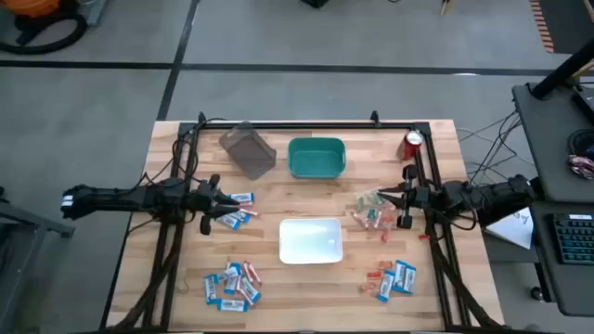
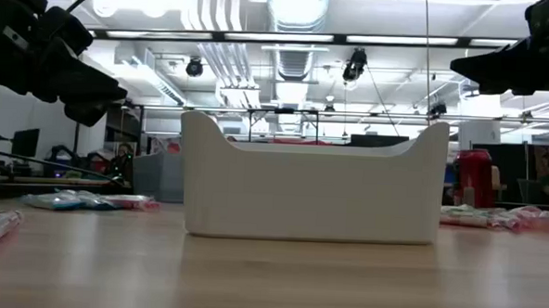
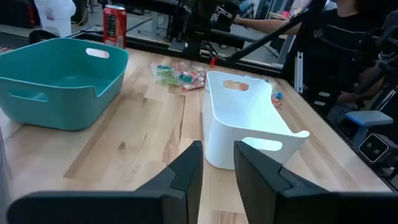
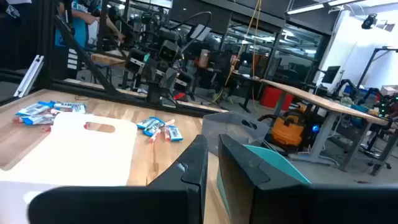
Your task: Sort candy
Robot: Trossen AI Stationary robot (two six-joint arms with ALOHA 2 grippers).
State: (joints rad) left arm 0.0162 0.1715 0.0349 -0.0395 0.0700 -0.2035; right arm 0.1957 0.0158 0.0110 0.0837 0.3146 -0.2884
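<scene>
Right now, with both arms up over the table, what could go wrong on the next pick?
The candy lies in tight piles, so a pinch may drag several or mixed kinds. The right gripper hangs by the red can, which a wide swing could tip. The left gripper must clear the white bin wall or it could shove it.

3 bins: white (image 1: 311, 240), teal (image 1: 316, 157), clear grey (image 1: 248, 149); 1 red can (image 1: 412, 144); 4 candy piles (image 1: 231, 284); 2 arms
</scene>
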